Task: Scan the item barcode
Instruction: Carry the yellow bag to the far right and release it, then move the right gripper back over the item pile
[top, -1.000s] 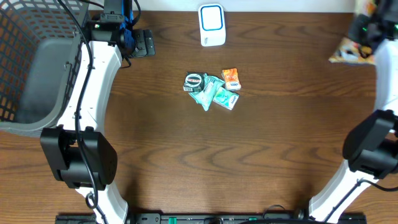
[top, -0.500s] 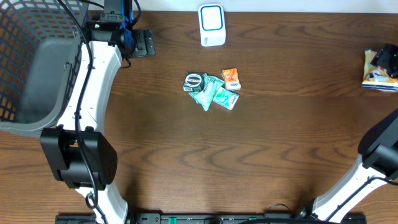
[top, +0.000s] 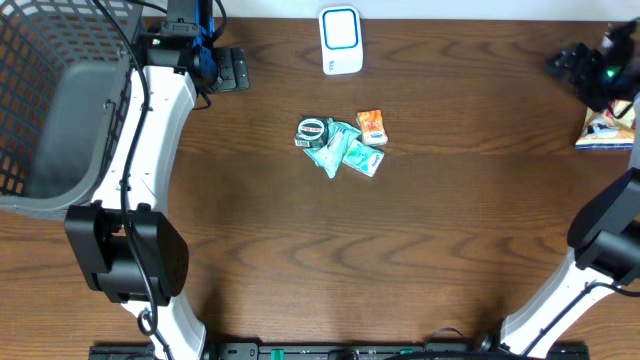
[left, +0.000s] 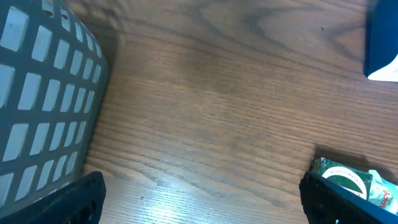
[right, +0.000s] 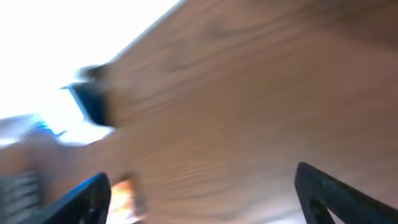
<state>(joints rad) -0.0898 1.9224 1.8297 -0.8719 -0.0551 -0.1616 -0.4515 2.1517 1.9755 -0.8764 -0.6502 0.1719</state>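
Note:
The white and blue barcode scanner (top: 340, 40) stands at the table's back middle. Several small items lie in a pile at the centre: a small green box with a round white label, green packets (top: 346, 153) and an orange packet (top: 371, 125). A yellow and white packet (top: 604, 128) lies flat at the far right edge. My right gripper (top: 567, 64) hovers just behind and left of it, open and empty; its wrist view is blurred, with the scanner (right: 78, 106) at left. My left gripper (top: 233, 68) stands open at the back left, with the small green box by its right finger (left: 348, 199) only in the wrist view.
A grey mesh basket (top: 45, 100) fills the left side of the table, and its wall (left: 43, 93) shows close to my left gripper. Bare brown wood lies around the pile and across the front half.
My right gripper opened and let go of the yellow and white packet, which now lies at the right edge. That gripper has swung back toward the left. The left arm has not moved.

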